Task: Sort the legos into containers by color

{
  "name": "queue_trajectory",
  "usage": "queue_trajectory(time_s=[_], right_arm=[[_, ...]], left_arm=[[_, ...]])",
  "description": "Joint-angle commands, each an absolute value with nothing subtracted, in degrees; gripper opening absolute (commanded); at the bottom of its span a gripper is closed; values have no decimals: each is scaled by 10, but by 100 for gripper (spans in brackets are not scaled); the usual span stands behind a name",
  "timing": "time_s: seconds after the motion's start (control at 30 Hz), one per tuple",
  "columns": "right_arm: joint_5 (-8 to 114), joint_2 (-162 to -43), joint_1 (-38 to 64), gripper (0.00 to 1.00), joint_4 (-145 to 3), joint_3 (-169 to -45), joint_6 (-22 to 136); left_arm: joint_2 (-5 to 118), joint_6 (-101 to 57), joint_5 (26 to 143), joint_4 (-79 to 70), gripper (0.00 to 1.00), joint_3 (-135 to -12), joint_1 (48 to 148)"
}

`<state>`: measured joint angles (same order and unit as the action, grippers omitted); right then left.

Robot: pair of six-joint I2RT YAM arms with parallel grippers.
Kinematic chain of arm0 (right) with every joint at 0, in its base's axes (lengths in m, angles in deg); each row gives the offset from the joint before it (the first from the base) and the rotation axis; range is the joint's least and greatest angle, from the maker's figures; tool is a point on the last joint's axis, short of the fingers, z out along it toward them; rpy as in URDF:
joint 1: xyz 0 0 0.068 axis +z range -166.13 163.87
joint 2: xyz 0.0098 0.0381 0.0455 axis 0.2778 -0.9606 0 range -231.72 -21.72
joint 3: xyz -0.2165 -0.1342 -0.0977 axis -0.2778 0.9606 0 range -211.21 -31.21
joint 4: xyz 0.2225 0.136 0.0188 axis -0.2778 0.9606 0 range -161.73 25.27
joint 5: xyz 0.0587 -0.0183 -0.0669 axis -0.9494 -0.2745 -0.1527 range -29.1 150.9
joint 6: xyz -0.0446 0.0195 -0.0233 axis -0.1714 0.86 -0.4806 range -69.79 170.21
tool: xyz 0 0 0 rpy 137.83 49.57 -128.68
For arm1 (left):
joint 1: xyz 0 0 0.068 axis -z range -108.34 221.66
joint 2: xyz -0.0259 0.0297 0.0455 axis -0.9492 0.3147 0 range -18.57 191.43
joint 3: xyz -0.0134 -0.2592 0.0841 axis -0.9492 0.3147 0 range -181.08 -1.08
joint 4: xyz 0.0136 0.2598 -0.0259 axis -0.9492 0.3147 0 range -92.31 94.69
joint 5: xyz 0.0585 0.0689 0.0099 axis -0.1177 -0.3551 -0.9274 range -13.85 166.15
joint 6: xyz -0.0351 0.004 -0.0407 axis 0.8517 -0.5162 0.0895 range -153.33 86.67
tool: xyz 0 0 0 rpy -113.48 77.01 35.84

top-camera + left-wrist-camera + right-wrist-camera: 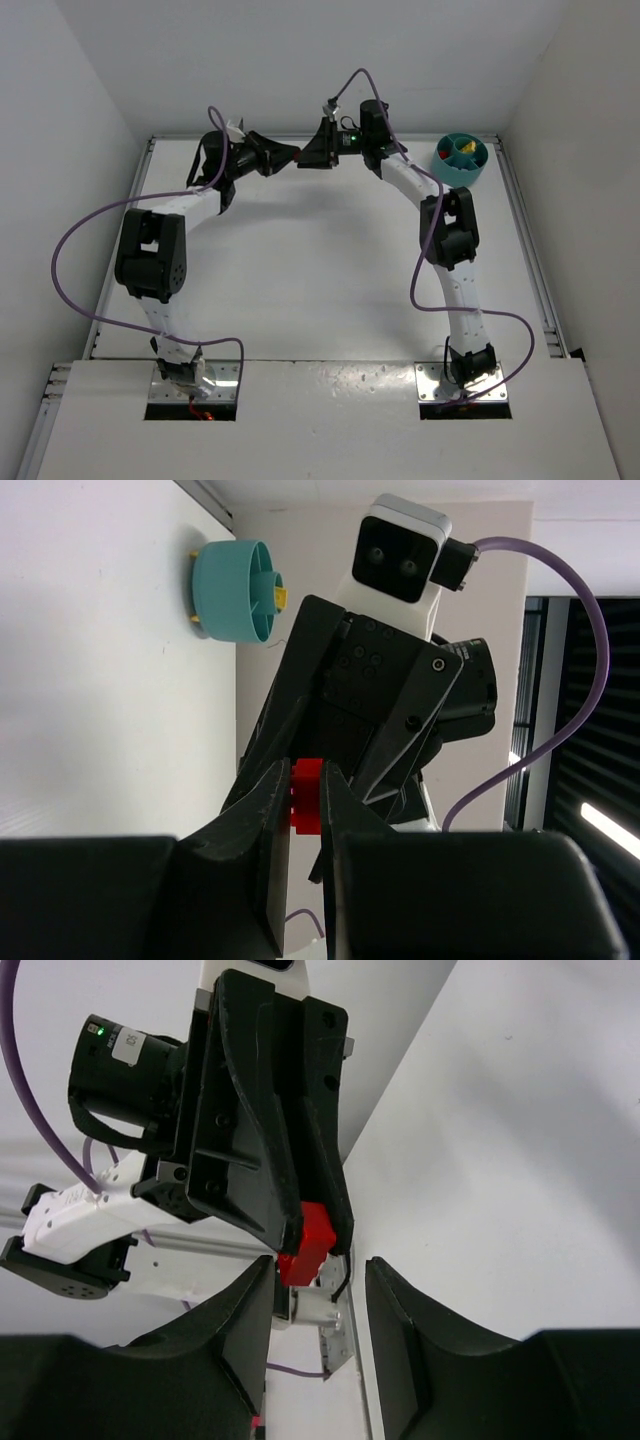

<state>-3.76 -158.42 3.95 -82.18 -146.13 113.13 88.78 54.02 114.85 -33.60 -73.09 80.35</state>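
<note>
My left gripper [305, 772] is shut on a small red lego [307, 798], held off the table at the back. My right gripper [318, 1263] is open and faces it tip to tip, its fingers either side of the red lego [306, 1243] without touching it. In the top view the left gripper [293, 156] and right gripper [310, 158] meet at the back middle; a small red bit of the lego shows there. The teal tub [460, 158] stands at the back right, with yellow [463, 148] and red [443, 155] pieces inside. It also shows in the left wrist view [232, 590].
The white table ends at a metal rail [335, 1332] along the back, behind the two grippers. White walls close in the left, back and right sides. Purple cables [75, 250] loop off both arms.
</note>
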Motion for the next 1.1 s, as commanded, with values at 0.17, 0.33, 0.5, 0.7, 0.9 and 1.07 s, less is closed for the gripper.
queue_trajectory(time_s=[0.17, 0.33, 0.5, 0.7, 0.9, 1.07], right_arm=[[-46, -1590, 44, 39, -851, -1507, 1131], [-46, -1585, 44, 34, -856, -1507, 1131], [-46, -1580, 44, 26, -861, -1507, 1131], [-52, -1574, 38, 36, -856, -1497, 1131], [-57, -1574, 38, 34, -856, -1491, 1131], [-62, -1569, 38, 33, -856, -1484, 1131]], left_arm=[[852, 538, 1160, -371, 0, -729, 812], [852, 532, 1160, -371, 0, -729, 817], [852, 527, 1160, -366, 0, -723, 817], [852, 517, 1160, -384, 0, -717, 812], [852, 500, 1160, -384, 0, -717, 812], [852, 494, 1154, -393, 0, -717, 806]])
